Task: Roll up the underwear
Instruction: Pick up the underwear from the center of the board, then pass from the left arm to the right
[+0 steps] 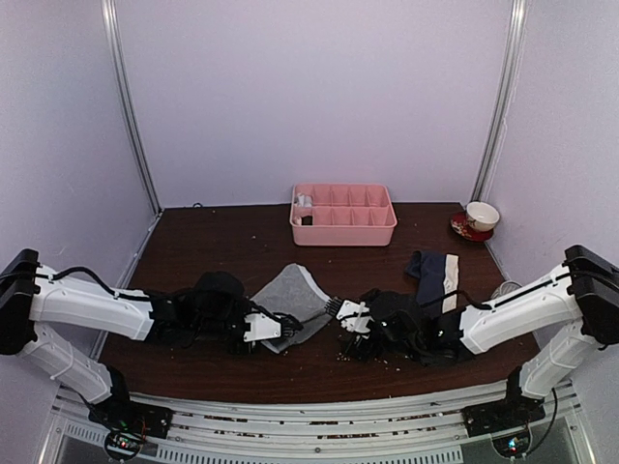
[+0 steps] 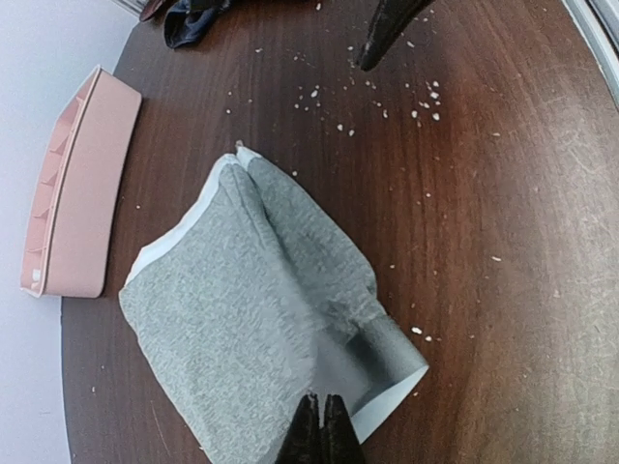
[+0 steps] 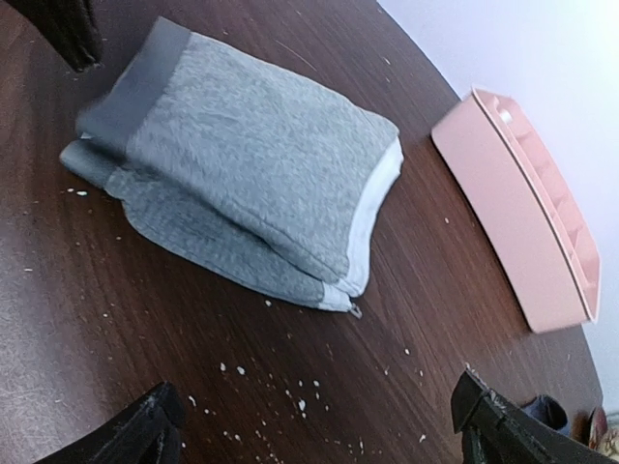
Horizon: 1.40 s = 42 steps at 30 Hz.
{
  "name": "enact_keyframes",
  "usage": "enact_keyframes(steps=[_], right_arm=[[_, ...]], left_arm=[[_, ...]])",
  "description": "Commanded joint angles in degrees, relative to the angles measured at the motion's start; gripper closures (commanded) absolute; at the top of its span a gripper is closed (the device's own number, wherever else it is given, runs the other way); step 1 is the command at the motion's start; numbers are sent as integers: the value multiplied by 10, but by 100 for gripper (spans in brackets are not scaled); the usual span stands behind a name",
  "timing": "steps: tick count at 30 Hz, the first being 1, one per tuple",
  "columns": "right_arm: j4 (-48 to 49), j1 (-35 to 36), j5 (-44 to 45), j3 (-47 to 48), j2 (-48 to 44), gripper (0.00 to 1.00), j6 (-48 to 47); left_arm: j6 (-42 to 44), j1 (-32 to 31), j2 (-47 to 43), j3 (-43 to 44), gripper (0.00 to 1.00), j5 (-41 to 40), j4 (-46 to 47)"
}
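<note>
The grey underwear (image 1: 290,295) lies folded flat at the table's middle, its dark waistband end nearest me. It also shows in the left wrist view (image 2: 251,300) and the right wrist view (image 3: 251,164). My left gripper (image 1: 279,329) sits at its near edge, and its fingertips (image 2: 322,425) are shut on the waistband end, which curls up a little. My right gripper (image 1: 340,314) is open and empty just right of the cloth, its fingers (image 3: 145,425) spread wide over bare table. The navy underwear (image 1: 435,274) with its cream waistband lies crumpled at the right, beside the right arm.
A pink compartment tray (image 1: 343,215) stands at the back centre, and shows in the wrist views (image 2: 77,184) (image 3: 522,213). A cup on a red saucer (image 1: 481,217) stands at the back right. White crumbs (image 3: 300,391) are scattered on the dark wooden table (image 1: 193,251).
</note>
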Motion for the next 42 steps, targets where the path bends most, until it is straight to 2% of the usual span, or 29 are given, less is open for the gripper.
enact_keyframes(steps=[1, 3, 4, 5, 7, 12, 15, 20, 26, 29, 35, 42], right_arm=[[69, 19, -41, -5, 32, 0, -124], [63, 21, -13, 9, 51, 0, -137], [58, 22, -2, 17, 59, 0, -137], [55, 21, 7, 20, 63, 0, -137], [60, 21, 11, 16, 61, 0, -134], [69, 21, 38, -1, 47, 0, -106], [61, 21, 60, -5, 36, 0, -92], [46, 24, 103, -8, 4, 0, -65], [41, 32, 141, -21, -38, 0, -51], [46, 36, 144, -25, -51, 0, -55], [52, 39, 140, -29, -54, 0, -65], [54, 41, 141, -30, -55, 0, -66]], left_arm=[[14, 4, 4, -10, 100, 29, -10], [23, 5, 0, -11, 97, 57, -24], [24, 5, -1, -13, 83, 67, -24], [24, 4, -2, -15, 64, 71, -22], [21, 3, 8, -14, 41, 71, -18], [-3, -13, 55, 8, 14, 44, -12], [-24, -23, 89, 31, 13, 21, -17], [-58, -33, 123, 47, 17, -9, -13], [-83, -45, 175, 56, 29, -78, 13], [-86, -46, 194, 55, 31, -114, 18], [-82, -46, 188, 45, 42, -133, 8], [-67, -46, 172, 43, 46, -111, -30]])
